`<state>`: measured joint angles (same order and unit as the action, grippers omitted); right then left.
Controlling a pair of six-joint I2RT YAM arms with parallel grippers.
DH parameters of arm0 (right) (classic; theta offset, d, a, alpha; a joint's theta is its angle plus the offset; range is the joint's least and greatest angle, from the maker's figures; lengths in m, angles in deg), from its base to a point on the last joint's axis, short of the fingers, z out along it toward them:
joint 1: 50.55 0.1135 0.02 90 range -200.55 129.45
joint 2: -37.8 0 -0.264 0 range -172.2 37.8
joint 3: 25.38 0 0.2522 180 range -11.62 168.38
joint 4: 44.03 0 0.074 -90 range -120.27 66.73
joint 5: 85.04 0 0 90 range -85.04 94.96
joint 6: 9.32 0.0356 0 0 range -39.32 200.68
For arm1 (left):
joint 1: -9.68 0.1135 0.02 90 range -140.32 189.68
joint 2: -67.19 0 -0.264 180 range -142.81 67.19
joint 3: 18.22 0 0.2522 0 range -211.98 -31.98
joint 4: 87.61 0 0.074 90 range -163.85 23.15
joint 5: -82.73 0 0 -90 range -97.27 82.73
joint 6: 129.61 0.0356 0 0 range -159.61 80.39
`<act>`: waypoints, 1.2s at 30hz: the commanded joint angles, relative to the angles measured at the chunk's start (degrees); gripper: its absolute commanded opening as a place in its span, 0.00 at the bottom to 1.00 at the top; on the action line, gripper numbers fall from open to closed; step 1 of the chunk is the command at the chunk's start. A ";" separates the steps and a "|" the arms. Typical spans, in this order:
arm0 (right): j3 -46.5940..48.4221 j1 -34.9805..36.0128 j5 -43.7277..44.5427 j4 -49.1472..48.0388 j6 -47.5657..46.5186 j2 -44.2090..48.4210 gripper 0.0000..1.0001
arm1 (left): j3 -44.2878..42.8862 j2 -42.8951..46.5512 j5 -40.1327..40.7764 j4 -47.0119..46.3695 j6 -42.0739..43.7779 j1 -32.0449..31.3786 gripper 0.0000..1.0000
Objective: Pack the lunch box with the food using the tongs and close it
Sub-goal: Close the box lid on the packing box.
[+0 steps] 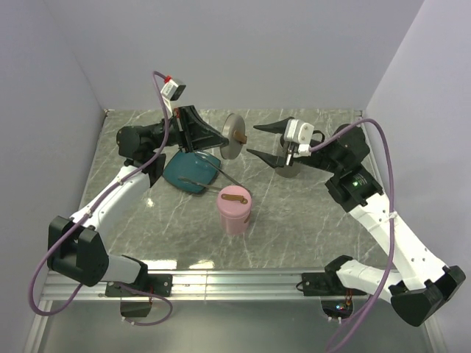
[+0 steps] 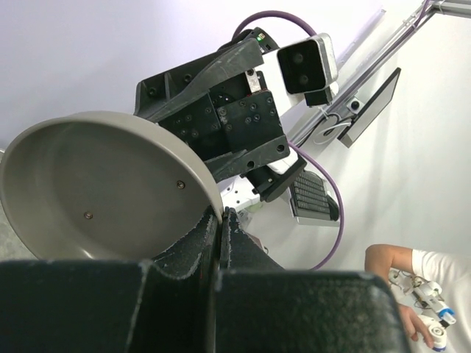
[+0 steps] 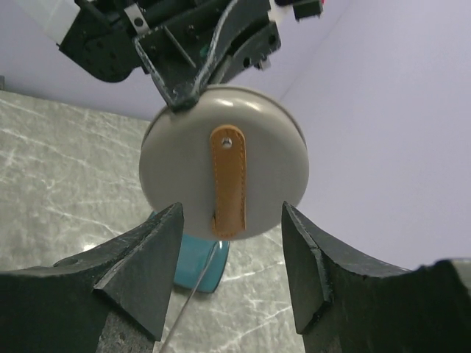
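right tool (image 3: pixel 231 213): spread, facing the grey lid (image 3: pixel 268 158), apart from it.
left tool (image 2: pixel 221 220): pinched that lid's rim, lid stood on edge.
tongs (image 1: pixel 200 184): lay across teal plate (image 1: pixel 185 168).

Above the metal rail (image 1: pixel 235 276), the left arm (image 1: pixel 110 198) and right arm (image 1: pixel 390 235) have white links and chunky black joints. A purple cable (image 1: pixel 42 272) loops beside each. Farthest from the rail, white camera boxes (image 1: pixel 300 131) top black, screw-studded wrists (image 2: pixel 235 118) with pointed wedge fingers (image 3: pixel 140 272).
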<state>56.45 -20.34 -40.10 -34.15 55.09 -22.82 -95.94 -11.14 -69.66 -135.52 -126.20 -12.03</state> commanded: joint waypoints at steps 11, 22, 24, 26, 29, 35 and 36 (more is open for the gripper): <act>-4.44 3.09 4.98 -7.37 -2.72 0.15 0.57 | 1.12 3.00 -0.89 -3.72 -1.39 -0.52 0.00; -4.97 4.15 4.72 -8.08 -2.36 -0.55 0.53 | 1.30 3.62 -1.77 -2.49 -0.43 -1.93 0.00; -5.14 4.50 4.63 -7.72 -2.98 -0.47 0.51 | 1.12 3.62 -1.68 -2.40 -0.43 -2.01 0.00; -5.32 5.20 4.98 -7.90 -3.16 -0.55 0.48 | 1.21 3.53 -1.68 -2.75 -0.60 -2.19 0.00; -5.41 5.73 4.81 -7.64 -2.72 -0.73 0.42 | 0.95 3.53 -1.77 -2.67 -0.51 -2.28 0.00; -5.14 5.91 4.72 -5.62 -3.68 -0.82 0.26 | 0.77 3.70 -1.95 -2.05 -0.07 -2.63 0.00; -5.06 5.82 4.63 -5.35 -3.86 -0.64 0.24 | 0.86 3.71 -2.03 -2.05 -0.07 -2.63 0.00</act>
<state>51.53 -14.98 -36.01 -39.57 52.17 -23.57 -94.19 -9.50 -70.93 -136.00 -127.12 -13.87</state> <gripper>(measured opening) 0.268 0.046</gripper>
